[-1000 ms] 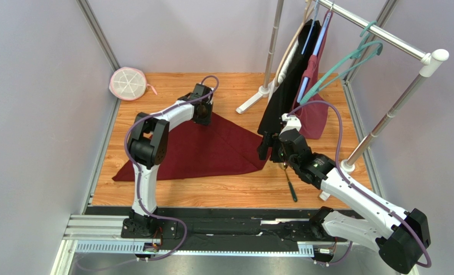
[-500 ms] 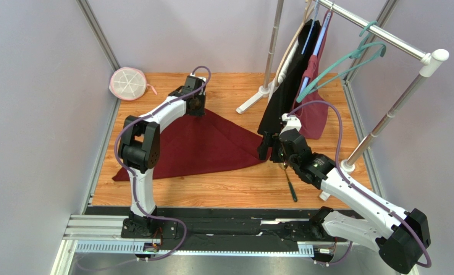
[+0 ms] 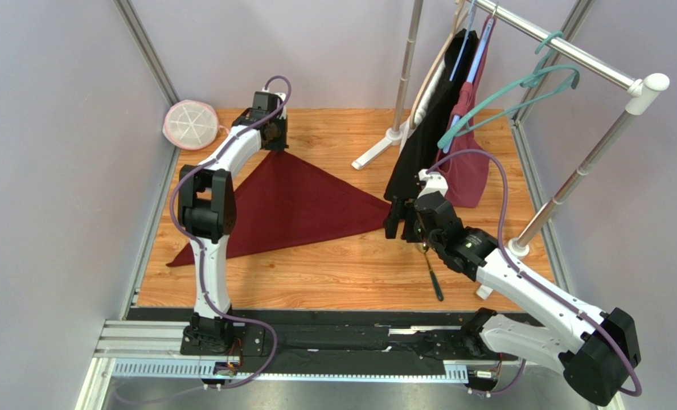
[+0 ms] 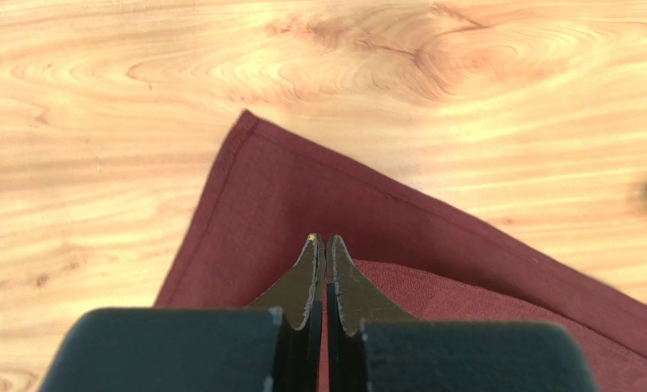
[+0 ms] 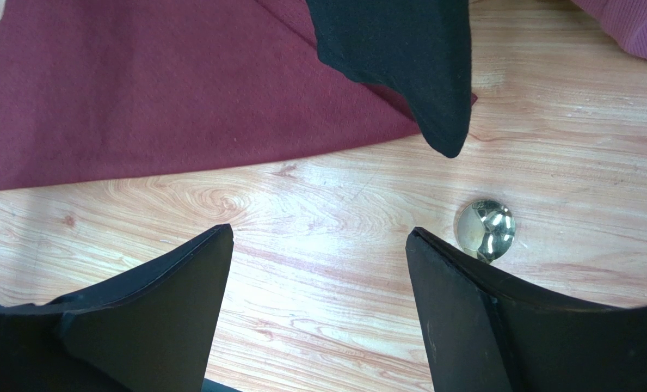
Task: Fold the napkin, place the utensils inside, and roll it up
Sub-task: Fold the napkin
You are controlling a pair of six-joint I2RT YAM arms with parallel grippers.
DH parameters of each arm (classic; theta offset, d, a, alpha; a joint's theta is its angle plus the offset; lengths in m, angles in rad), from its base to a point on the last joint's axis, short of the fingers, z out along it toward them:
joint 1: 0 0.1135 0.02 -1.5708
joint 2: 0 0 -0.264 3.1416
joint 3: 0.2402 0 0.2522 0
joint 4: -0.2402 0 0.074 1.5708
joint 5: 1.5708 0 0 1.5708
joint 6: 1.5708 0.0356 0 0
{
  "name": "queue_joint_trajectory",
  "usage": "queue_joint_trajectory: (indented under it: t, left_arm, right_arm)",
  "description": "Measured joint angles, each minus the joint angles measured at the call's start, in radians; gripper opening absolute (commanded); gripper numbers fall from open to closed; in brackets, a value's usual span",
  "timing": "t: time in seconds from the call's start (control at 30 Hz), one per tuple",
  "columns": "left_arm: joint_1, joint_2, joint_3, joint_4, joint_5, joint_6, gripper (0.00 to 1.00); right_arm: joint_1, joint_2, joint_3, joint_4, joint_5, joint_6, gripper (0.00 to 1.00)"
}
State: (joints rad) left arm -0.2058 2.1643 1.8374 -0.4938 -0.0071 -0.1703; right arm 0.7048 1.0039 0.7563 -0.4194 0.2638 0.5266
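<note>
maroon napkin [image 3: 303, 205]: folded into a triangle and lying flat on the wooden table [image 3: 359, 269]; its far point is under the left hand, and its side point reaches to just beside the right hand.
left hand [image 4: 325, 243]: fingers pressed together with no gap between the tips; they come down on the napkin's far point and seem to pinch the upper layer of cloth, with red showing between them.
cloth layers: the hemmed corner of the lower layer lies just ahead of the left hand's fingertips; the edge of the upper layer runs beneath them.
right hand [image 5: 318, 237]: fingers spread wide with nothing between them, low over bare table just beside the napkin's side point.
utensil [image 5: 484, 229]: its golden head rests on the table just ahead of the right hand's right-side finger, apart from the napkin; from above, the dark handle runs back under that hand toward the near edge.
black garment [image 5: 400, 65]: hangs ahead of the right hand, with its lower tip over the napkin's side point.
white round disc [image 3: 191, 124]: on the table near the left hand, to its left.
</note>
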Motion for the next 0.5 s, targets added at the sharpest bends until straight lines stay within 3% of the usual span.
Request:
queue_joint_trajectory:
  t: [0.5]
  left_arm:
    - [0.034,0.128,0.158,-0.093,0.032,0.050,0.00]
  right_arm:
    - [0.000,0.034,0.017,-0.002,0.000,0.000,0.82]
